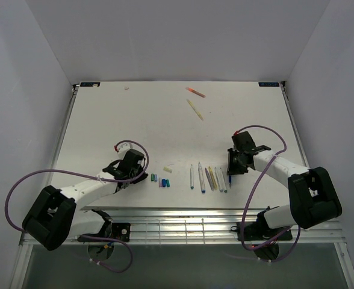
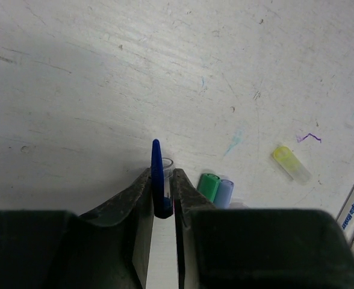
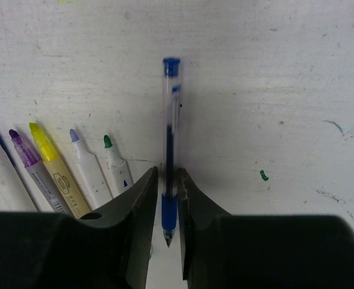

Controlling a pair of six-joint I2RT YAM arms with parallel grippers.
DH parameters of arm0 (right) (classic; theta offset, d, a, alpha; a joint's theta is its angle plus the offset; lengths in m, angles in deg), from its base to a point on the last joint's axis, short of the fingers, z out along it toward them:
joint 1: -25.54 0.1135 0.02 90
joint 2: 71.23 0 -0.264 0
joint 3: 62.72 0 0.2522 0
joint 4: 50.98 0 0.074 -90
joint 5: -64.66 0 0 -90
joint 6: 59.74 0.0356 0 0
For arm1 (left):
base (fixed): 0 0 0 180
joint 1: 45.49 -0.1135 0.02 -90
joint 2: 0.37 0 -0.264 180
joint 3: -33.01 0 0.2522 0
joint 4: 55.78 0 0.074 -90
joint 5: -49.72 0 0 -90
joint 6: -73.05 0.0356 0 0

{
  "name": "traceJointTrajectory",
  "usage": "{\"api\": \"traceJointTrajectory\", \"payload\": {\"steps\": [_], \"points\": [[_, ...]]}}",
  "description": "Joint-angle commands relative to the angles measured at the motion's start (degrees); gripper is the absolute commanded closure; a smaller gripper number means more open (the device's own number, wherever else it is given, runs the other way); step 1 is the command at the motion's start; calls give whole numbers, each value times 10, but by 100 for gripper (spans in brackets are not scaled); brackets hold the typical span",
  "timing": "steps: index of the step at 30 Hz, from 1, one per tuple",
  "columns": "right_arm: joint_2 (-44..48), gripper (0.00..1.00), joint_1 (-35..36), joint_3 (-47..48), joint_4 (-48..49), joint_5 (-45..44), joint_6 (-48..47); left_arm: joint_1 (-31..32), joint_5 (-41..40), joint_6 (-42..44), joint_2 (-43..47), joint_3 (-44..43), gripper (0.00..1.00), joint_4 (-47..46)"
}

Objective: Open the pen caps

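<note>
Blue plastic, slim and with a clip: the blue cap (image 2: pixel 157 171) stands between the left fingers (image 2: pixel 129 201), its long axis pointing away from the wrist and its open end facing out. These fingers are drawn almost together around it. A thin gap shows on one side, so I cannot tell whether they pinch it or only flank it.

Just to the right of them on the worktop (image 1: pixel 135 114) lie a green cap (image 2: pixel 209 185) and a pale violet cap (image 2: pixel 224 191), touching each other, with a yellow cap (image 2: pixel 289 162) further right.

The blue pen (image 3: pixel 170 120) it belongs to sits between the right fingers (image 3: pixel 142 205), clear barrel running straight out from the wrist and bare writing tip pointing back toward it. These fingers too are nearly closed, and their hold is uncertain.

The uncapped markers (image 3: pixel 80 156) lie in a row just to the pen's left.

This cap looks to be off. Setting-down likely comes next, the left arm nearer the caps, the right nearer the row.
</note>
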Motion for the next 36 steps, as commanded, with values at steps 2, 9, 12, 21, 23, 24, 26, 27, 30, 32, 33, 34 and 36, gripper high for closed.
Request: {"api": "traceJointTrajectory", "payload": {"steps": [2,9,12,21,23,24,26,27,30,32,33,34,36], "points": [[-8,69,-1,-11,11,-9,-9,-3,25,6,-8,10,68,26],[-8,61,-1,4,9,-21,-19,-3,35,3,5,20,64,24],[-3,57,-1,27,5,-34,-33,-3,33,3,16,25,61,24],[-74,36,0,195,-10,-38,-118,-3,25,2,59,27,50,43],[-102,30,1,252,-7,-24,-131,-3,23,0,72,23,49,46],[-131,28,2,270,-3,-5,-147,-3,21,-1,77,21,49,51],[-166,21,3,325,7,14,-162,-3,20,-9,95,20,49,51],[-204,21,5,346,7,19,-169,-3,19,-12,103,20,49,51],[-283,19,7,429,7,22,-197,-3,18,-17,129,17,49,51],[-317,20,8,463,23,22,-218,-3,17,-17,143,16,49,49],[-349,21,8,494,30,39,-221,-3,14,-17,153,15,49,46],[-366,22,8,513,34,43,-221,-2,12,-15,157,14,49,45],[-415,24,9,575,33,42,-246,-3,10,-11,162,13,49,43]]}}
